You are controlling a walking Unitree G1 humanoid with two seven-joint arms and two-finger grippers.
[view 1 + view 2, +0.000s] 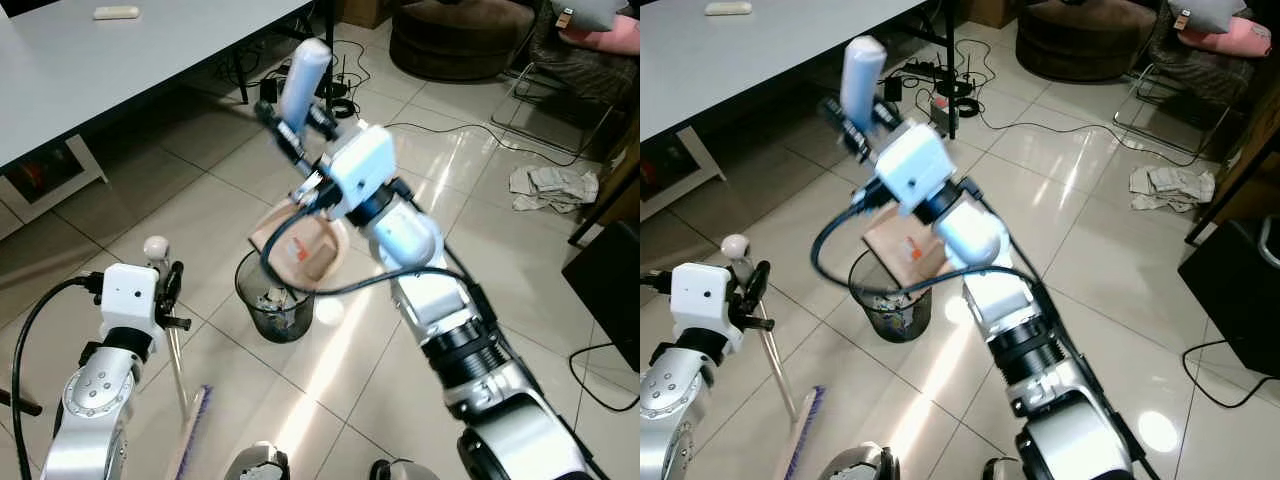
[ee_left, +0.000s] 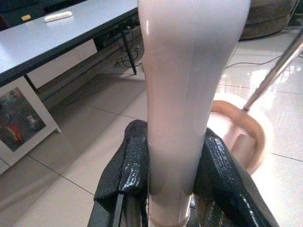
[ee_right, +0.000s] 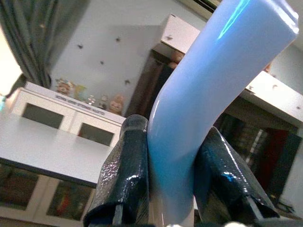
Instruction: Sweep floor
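Tipping stage: the dustpan hangs over the bin, so the emptying step looks to be in hand.
Right claw (image 1: 290, 125): pinching the pale blue dustpan handle (image 1: 303, 75), one black finger (image 3: 124, 175) pressed to each side of it; raised high and reaching forward.
Dustpan (image 1: 305, 245): below and just nearer than the right claw, its tan pan tilted over the bin.
Bin (image 1: 275, 300): a dark mesh wastebasket on the tiled floor, directly beneath the pan, with scraps visible inside.
Left claw (image 1: 172, 285): clamped on the broom handle (image 1: 178, 365), fingers (image 2: 130, 165) closed tight around the pale grip just under its round knob.
Broom head (image 1: 195, 425): low and close to the robot's feet below the left claw, bristles near the floor.
Further out: a white bench (image 1: 120, 60) stands beyond the left claw; cables (image 1: 340, 95) lie under it, and a crumpled cloth (image 1: 550, 188) lies well off past the right arm.
Done: judging by the scraps in the bin, some sweepings are already collected.
Left: finishing the tip, then probably lowering the pan; whether more floor needs sweeping cannot be told from here.
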